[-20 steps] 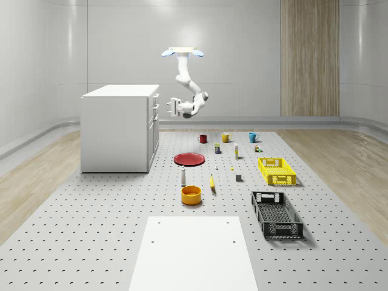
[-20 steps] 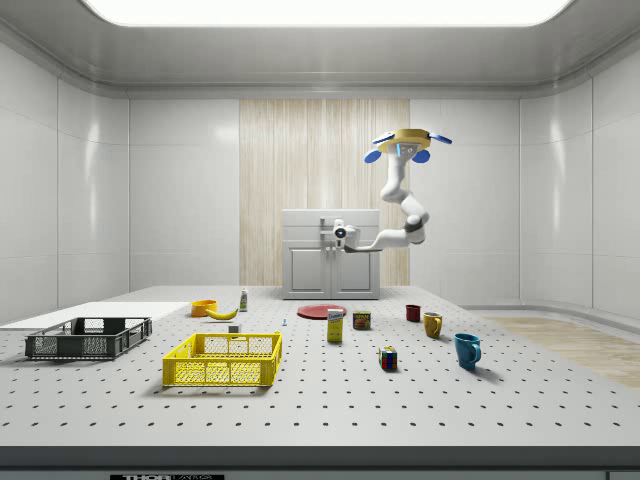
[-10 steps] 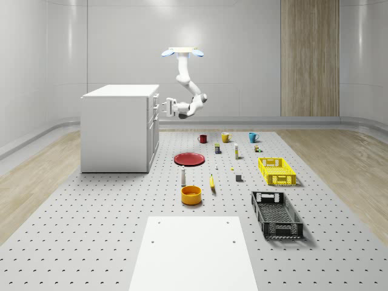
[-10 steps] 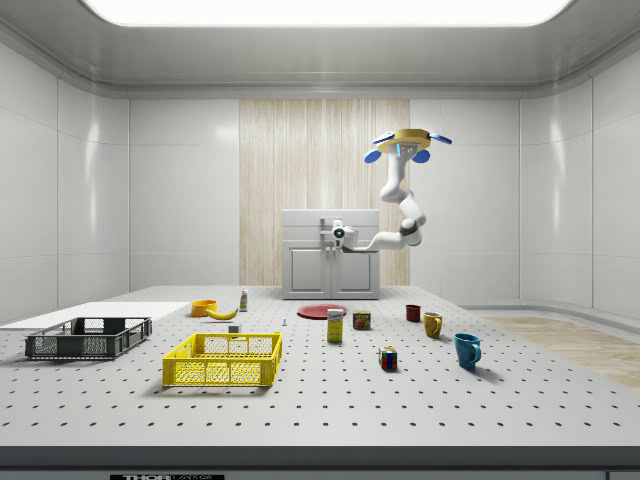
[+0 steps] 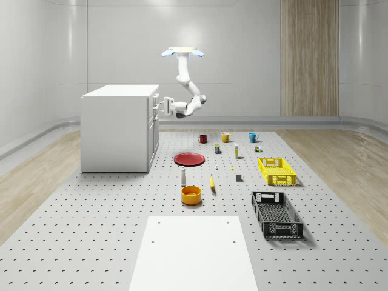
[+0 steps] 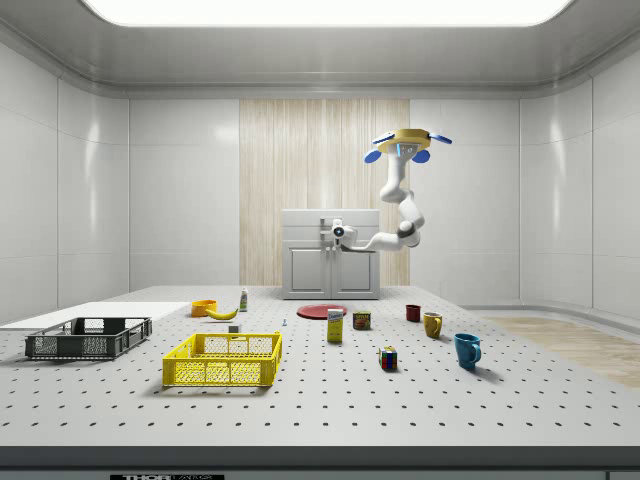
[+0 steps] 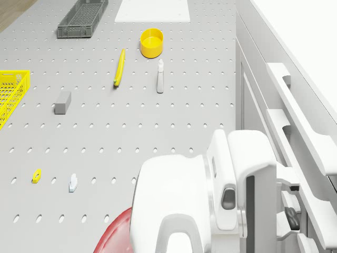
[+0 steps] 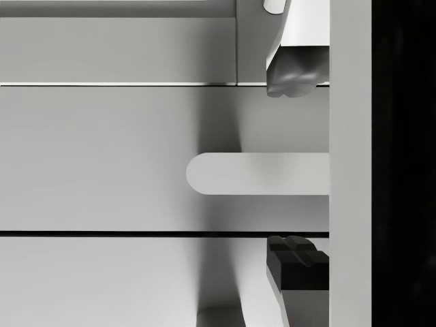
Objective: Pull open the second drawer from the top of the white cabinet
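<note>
The white cabinet (image 5: 121, 127) stands on the surface (image 5: 91, 230), its drawers shut. The drone (image 5: 182, 53) hovers beside it; the released pincer (image 8: 294, 167) straddles a drawer's rounded white handle (image 8: 255, 174).

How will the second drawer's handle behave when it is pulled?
The handle looks like a rigid bar, so it probably won't flex. Its smooth finish may slip in the open gripper. The drone hovers beside the cabinet.
</note>
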Available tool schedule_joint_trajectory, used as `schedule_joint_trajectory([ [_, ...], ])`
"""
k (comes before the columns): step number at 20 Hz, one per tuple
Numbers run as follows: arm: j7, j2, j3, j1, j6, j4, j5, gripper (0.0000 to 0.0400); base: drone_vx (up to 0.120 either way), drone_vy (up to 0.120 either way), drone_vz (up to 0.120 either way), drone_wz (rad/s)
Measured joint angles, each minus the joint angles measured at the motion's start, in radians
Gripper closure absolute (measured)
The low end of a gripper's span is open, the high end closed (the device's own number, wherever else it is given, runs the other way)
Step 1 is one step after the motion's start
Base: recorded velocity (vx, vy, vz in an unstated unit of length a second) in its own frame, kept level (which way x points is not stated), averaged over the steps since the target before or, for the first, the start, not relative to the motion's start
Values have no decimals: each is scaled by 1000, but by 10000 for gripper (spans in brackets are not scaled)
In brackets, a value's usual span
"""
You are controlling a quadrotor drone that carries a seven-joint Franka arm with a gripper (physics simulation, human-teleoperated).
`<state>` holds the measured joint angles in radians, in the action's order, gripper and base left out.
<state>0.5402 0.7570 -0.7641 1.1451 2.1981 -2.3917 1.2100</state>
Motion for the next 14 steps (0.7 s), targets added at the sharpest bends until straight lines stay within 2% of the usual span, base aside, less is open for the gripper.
schedule_joint_trajectory([
  [7, -38, -47, 24, 13, 15, 7, 65, 100, 0, 0, 0, 0],
  [14, -55, -81, 48, -2, 5, 15, 104, 100, 0, 0, 0, 0],
])
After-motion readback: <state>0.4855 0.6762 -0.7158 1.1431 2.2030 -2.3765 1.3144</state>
